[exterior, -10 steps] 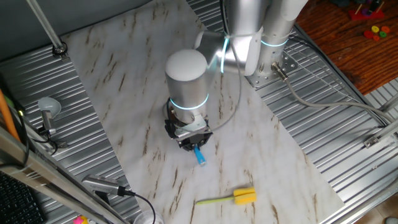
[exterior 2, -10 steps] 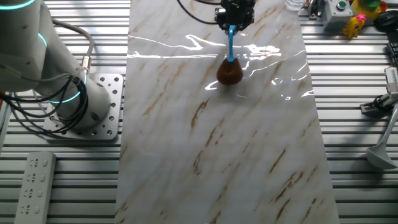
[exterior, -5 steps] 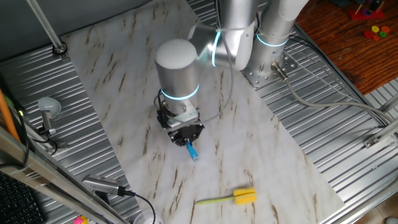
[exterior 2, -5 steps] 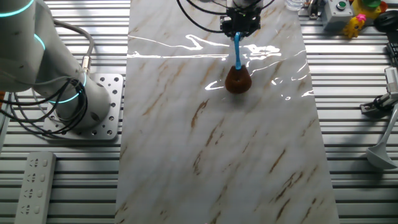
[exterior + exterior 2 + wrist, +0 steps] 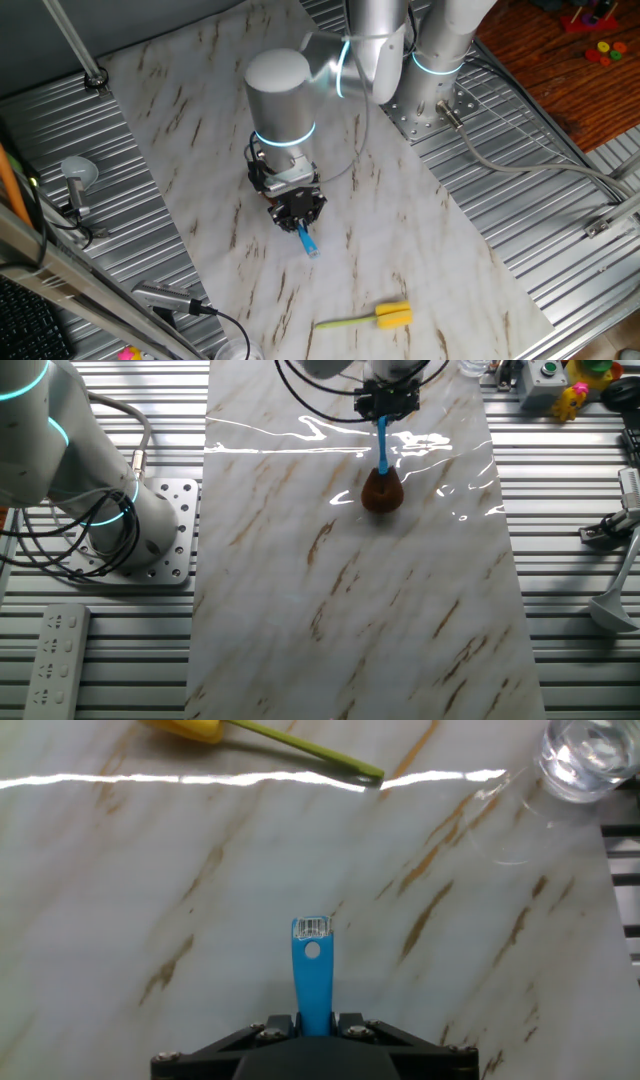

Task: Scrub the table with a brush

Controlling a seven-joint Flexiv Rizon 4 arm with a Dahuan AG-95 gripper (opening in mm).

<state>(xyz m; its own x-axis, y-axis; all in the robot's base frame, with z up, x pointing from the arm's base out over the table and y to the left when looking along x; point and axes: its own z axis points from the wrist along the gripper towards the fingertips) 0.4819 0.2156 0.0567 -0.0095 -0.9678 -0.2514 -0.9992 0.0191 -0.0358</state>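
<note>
My gripper (image 5: 298, 212) is shut on the light-blue handle of the brush (image 5: 308, 242) and holds it low over the white marble table (image 5: 200, 120). In the other fixed view my gripper (image 5: 386, 402) holds the handle, and the round brown bristle head of the brush (image 5: 381, 492) rests on the table (image 5: 350, 620). In the hand view the blue handle of the brush (image 5: 313, 975) sticks out from between the closed jaws of my gripper (image 5: 315, 1023) over the table (image 5: 150, 890). The bristle head is hidden there.
A yellow brush (image 5: 378, 318) lies on the table near the front edge; it also shows in the hand view (image 5: 250, 732). A clear glass (image 5: 585, 755) stands at the table's edge. Ribbed metal (image 5: 500, 200) surrounds the sheet. Tools and toys lie on the right (image 5: 620, 520).
My gripper has carried the brush slightly sideways, to the left in one fixed view and to the right in the other. It moved little in the last half second.
</note>
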